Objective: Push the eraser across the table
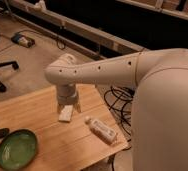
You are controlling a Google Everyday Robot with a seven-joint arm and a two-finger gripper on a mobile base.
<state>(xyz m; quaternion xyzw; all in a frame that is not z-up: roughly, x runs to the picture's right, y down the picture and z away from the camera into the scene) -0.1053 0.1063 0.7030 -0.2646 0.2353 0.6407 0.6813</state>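
Found the eraser (65,114) lying flat on the table (42,135), in its right half and a little short of the far edge. Saw the gripper (68,107) hanging over the eraser's far end. Could not tell whether it touched the block, but it stood partly open. Traced the arm (97,72) reaching in from the right, above the table's far corner. Noted a white bottle (101,130) lying on its side near the eraser, toward the front right corner and apart from it. Noted also a green plate (16,149) well away at the front left. Judged the push to be at its very start. Thought it best done with the gripper kept low and square against the short edge, driven slowly along the eraser's length over bare wood, so as not to pivot it, and steered clear of the bottle and the front edge.
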